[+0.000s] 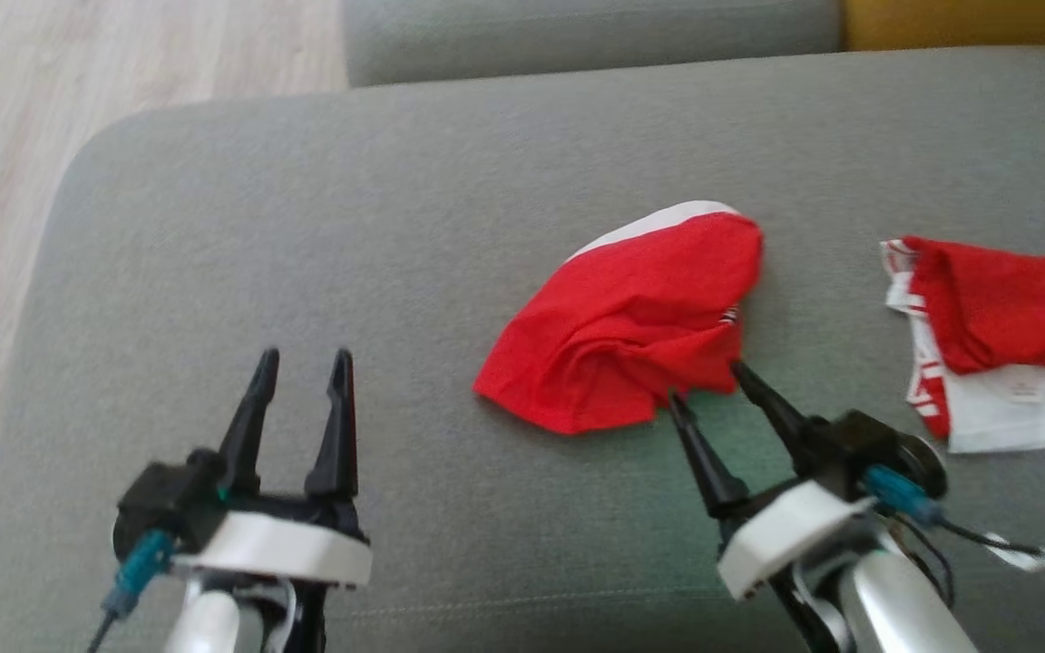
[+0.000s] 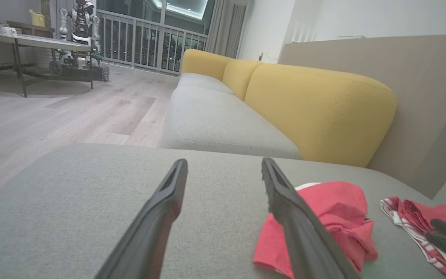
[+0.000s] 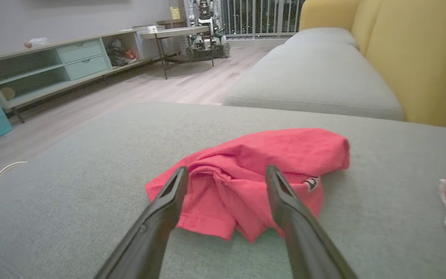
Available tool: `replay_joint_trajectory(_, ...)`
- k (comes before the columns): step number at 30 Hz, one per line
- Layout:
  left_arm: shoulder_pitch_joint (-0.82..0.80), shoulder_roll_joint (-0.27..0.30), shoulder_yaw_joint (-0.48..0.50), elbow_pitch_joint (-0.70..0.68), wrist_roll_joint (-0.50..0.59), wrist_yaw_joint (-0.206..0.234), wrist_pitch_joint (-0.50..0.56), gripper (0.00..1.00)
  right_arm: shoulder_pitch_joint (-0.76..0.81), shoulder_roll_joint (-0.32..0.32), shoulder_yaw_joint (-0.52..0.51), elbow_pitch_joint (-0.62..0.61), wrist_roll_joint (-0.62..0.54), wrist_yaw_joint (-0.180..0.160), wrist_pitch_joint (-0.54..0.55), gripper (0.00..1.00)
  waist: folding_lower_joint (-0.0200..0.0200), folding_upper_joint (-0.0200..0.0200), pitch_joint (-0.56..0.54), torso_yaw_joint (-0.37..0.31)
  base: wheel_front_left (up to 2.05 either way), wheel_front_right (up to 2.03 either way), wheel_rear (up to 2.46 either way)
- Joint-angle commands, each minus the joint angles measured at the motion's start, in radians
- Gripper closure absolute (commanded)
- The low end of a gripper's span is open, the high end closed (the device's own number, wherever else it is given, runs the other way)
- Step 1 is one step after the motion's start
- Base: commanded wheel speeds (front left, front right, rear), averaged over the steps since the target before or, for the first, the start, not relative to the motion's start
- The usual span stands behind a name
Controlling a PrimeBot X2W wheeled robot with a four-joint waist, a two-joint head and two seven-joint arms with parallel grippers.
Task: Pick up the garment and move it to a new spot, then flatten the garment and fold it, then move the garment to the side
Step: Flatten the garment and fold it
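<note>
A crumpled red garment (image 1: pixel 631 326) with a white band along its far edge lies on the grey sofa cushion (image 1: pixel 350 227), right of centre. My right gripper (image 1: pixel 708 383) is open, fingertips just short of the garment's near edge, nothing between them. In the right wrist view the garment (image 3: pixel 254 170) sits just beyond the open right gripper (image 3: pixel 227 172). My left gripper (image 1: pixel 303 358) is open over bare cushion, well left of the garment. From the left wrist view, the left gripper (image 2: pixel 223 164) points past the garment (image 2: pixel 331 217), which lies to its right.
A second red and white garment (image 1: pixel 1003 336) lies at the cushion's right edge, also seen as red and white cloth (image 2: pixel 412 224). Yellow backrests (image 2: pixel 316 104) rise behind the sofa. The cushion's left edge drops to wooden floor (image 1: pixel 24 136). A table (image 2: pixel 33 42) stands far across the room.
</note>
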Motion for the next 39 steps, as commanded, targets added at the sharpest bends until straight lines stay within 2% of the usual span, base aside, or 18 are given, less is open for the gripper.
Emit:
replay_joint_trajectory(1, -0.062, -0.002, 0.031, -0.036, -0.01, 0.005, -0.008, 0.0, -0.058, 0.001, 0.037, -0.019, 0.004, 0.0, 0.001, 0.0, 0.0, 0.0, 0.027, 0.031, 0.0, 0.0, 0.0)
replay_joint_trajectory(8, -0.086, -0.002, 0.017, -0.021, -0.007, -0.002, -0.008, 0.0, -0.162, 0.001, 0.156, 0.127, 0.055, 0.0, 0.027, 0.0, 0.0, 0.0, 0.082, 0.105, 0.0, 0.0, 0.0)
replay_joint_trajectory(11, -0.099, -0.002, 0.012, -0.017, -0.011, -0.004, -0.008, 0.0, -0.194, 0.001, 0.146, 0.204, 0.054, 0.0, 0.041, 0.0, 0.0, 0.0, 0.096, 0.139, 0.0, 0.0, 0.0)
replay_joint_trajectory(17, -0.118, -0.002, -0.018, -0.003, -0.005, 0.009, -0.008, 0.0, -0.244, 0.001, 0.057, 0.335, 0.086, 0.0, 0.034, 0.0, 0.0, 0.0, 0.117, 0.201, 0.0, 0.0, 0.0)
replay_joint_trajectory(20, -0.122, -0.002, -0.028, 0.0, -0.008, 0.012, -0.008, 0.0, -0.261, 0.001, 0.074, 0.366, 0.167, 0.0, 0.039, 0.0, 0.0, 0.0, 0.127, 0.219, 0.0, 0.0, 0.0)
replay_joint_trajectory(24, -0.124, -0.002, -0.037, 0.012, 0.003, 0.017, -0.008, 0.0, -0.296, 0.001, 0.084, 0.423, 0.158, 0.0, 0.025, 0.0, 0.0, 0.0, 0.132, 0.232, 0.0, 0.0, 0.0)
replay_joint_trajectory(26, -0.126, -0.002, -0.039, 0.015, 0.003, 0.018, -0.008, 0.0, -0.31, 0.001, 0.079, 0.456, 0.191, 0.0, 0.023, 0.0, 0.0, 0.0, 0.13, 0.236, 0.0, 0.0, 0.0)
replay_joint_trajectory(27, -0.126, -0.002, -0.039, 0.017, 0.002, 0.018, -0.008, 0.0, -0.319, 0.001, 0.083, 0.473, 0.209, 0.0, 0.024, 0.75, 0.0, 0.0, 0.129, 0.237, 0.0, 0.0, 0.0)
replay_joint_trajectory(28, -0.127, -0.002, -0.038, 0.019, 0.002, 0.019, -0.008, 0.0, -0.33, 0.001, 0.088, 0.488, 0.215, 0.0, 0.019, 1.0, 0.0, 0.0, 0.127, 0.237, 0.0, 0.0, 0.0)
replay_joint_trajectory(33, -0.118, -0.002, -0.031, 0.03, 0.005, 0.022, -0.008, 0.0, -0.371, 0.001, 0.144, 0.524, 0.226, 0.0, -0.025, 1.0, 0.0, 0.0, 0.085, 0.223, 0.0, 0.0, 0.0)
replay_joint_trajectory(39, -0.098, -0.002, -0.031, 0.038, -0.002, 0.023, -0.008, 0.0, -0.425, 0.001, 0.238, 0.474, 0.244, 0.0, -0.05, 1.0, 0.0, 0.0, 0.016, 0.201, 0.0, 0.0, 0.0)
